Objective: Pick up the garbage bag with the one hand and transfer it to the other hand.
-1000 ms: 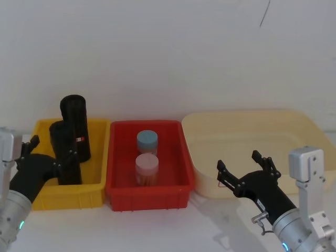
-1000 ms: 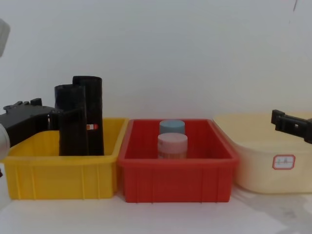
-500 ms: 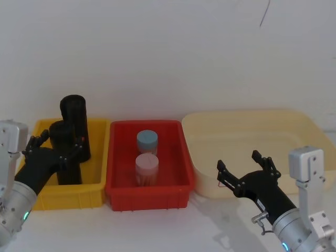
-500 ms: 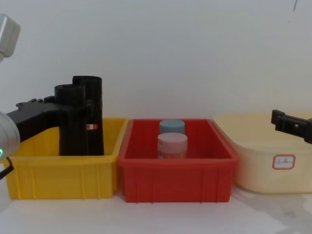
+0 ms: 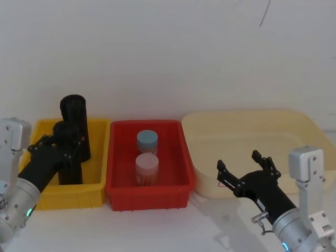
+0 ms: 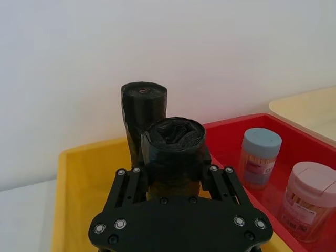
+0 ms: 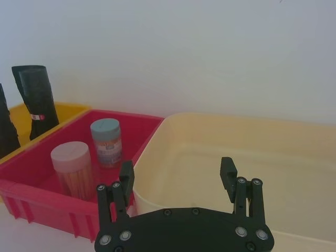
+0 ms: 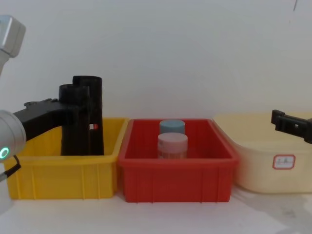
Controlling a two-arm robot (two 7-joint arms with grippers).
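The left gripper [image 6: 174,176] is above the yellow bin [image 8: 58,175], and its two fingers are pressed on both sides of the garbage bag [image 6: 173,142]. The bag stands upright between the fingers, and its crinkled top end rises a little above them. The bottom of the bag is hidden behind the wall of the bin, so it cannot be told whether it rests on the floor of the bin.

Just behind the gripper, on the far side of the bag and touching it or nearly so, stands the taller roll [image 5: 74,123] with a red and white band. To the right of this gripper is the red bin [image 8: 175,180], which holds a blue-lidded jar [image 5: 147,140] and, nearer to the robot, a pink-lidded jar [image 5: 147,165].

The right gripper [image 7: 177,168] hangs well apart from the left one, on the other side of the red bin. Its fingers are spread wide with nothing between them. Directly ahead of it is the cream tub [image 8: 263,170].
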